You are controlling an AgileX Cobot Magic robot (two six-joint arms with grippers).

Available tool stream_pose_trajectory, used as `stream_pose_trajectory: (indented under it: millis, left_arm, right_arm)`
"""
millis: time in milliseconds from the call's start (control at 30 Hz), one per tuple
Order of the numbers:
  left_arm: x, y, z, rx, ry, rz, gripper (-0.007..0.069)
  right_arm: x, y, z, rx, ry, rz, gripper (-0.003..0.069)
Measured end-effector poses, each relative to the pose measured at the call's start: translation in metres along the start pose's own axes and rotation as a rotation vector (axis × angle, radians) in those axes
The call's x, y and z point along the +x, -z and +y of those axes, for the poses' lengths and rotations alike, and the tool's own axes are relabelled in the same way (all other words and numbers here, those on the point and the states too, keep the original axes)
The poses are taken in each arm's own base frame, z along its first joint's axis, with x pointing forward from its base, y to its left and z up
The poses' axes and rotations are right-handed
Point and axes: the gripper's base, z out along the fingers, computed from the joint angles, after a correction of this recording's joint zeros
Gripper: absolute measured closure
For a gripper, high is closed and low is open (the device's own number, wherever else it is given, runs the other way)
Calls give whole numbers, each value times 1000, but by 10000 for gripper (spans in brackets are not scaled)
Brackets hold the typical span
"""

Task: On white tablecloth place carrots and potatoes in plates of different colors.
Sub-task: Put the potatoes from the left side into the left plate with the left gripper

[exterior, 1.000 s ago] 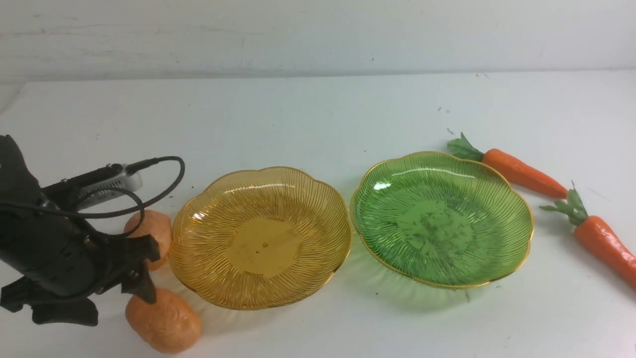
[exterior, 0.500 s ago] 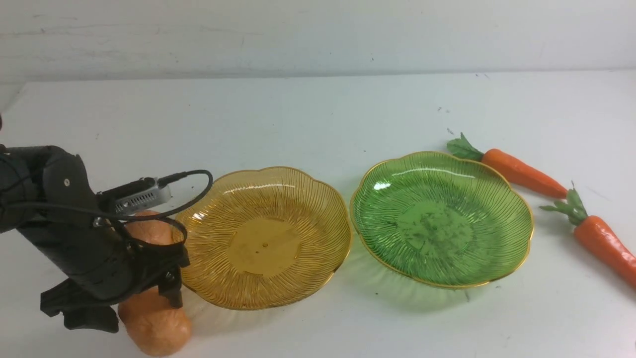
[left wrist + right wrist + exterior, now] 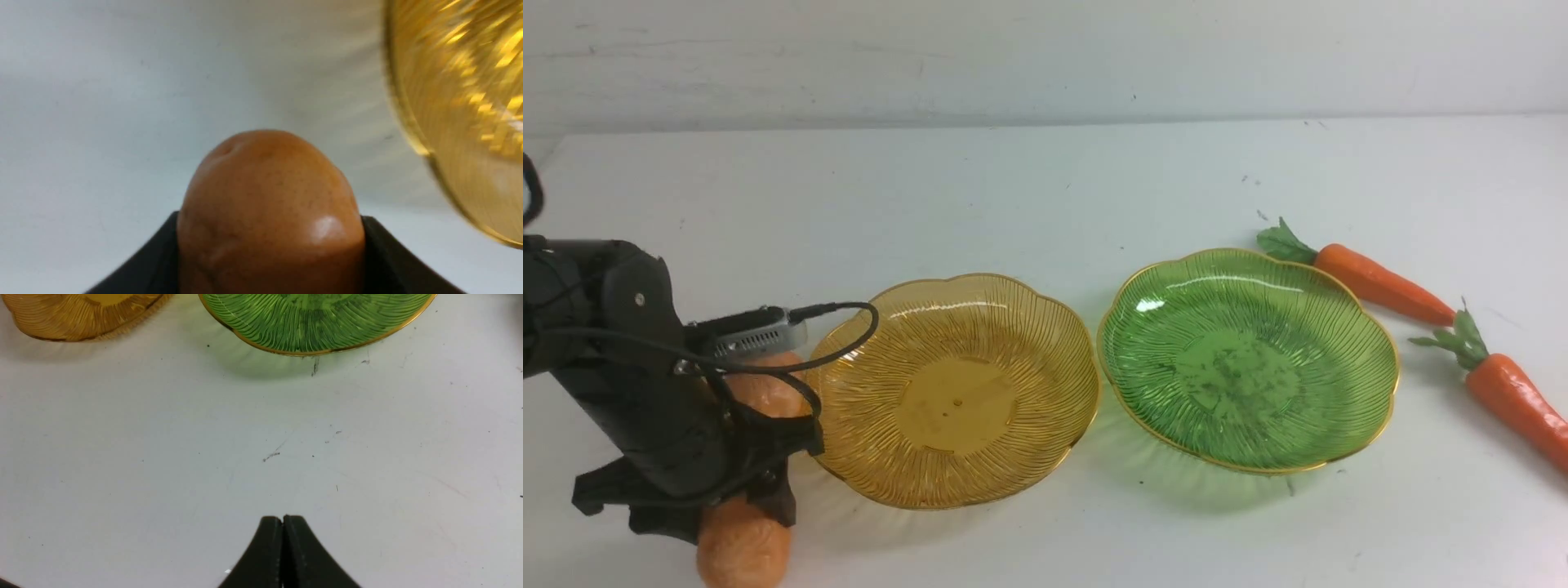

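On the white tablecloth (image 3: 1013,188) an amber plate (image 3: 956,400) lies left of a green plate (image 3: 1250,359); both hold nothing. My left gripper (image 3: 727,514) is down at the near left, shut on a tan potato (image 3: 742,549). In the left wrist view its black fingers (image 3: 380,249) press both sides of that potato (image 3: 269,196), beside the amber plate's rim (image 3: 408,106). A second potato (image 3: 760,388) lies behind the arm, partly hidden. Two carrots (image 3: 1380,282) (image 3: 1515,396) lie right of the green plate. My right gripper (image 3: 282,517) is shut and holds nothing, over bare cloth.
The left arm's cable (image 3: 849,327) loops over the amber plate's left edge. In the right wrist view the green plate (image 3: 314,322) and amber plate (image 3: 81,318) lie ahead. A wall (image 3: 1045,57) backs the table.
My left arm swung in over the near potato, and its jaws narrowed onto it. The potato has shifted left and toward the table's front edge. The right gripper stayed shut.
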Motion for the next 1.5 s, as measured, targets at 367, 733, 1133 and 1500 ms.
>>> stream_pose_trajectory:
  millis: [367,733,1133,1500]
  left_arm:
    - [-27,41,-85,304,-316,-212,221]
    - [-53,-5,-102,263,-359,-101,-55]
    - [-86,73,7,-122,-318,-98,616]
    - [-93,29,6,11,-180,-73,442]
  right_arm:
    - [-1,0,0,4,0,-14,671]
    - [-1,0,-1,8,2,-13,671]
    - [-1,0,-3,31,15,-10,671]
    - [-1,0,-4,44,21,-14,671]
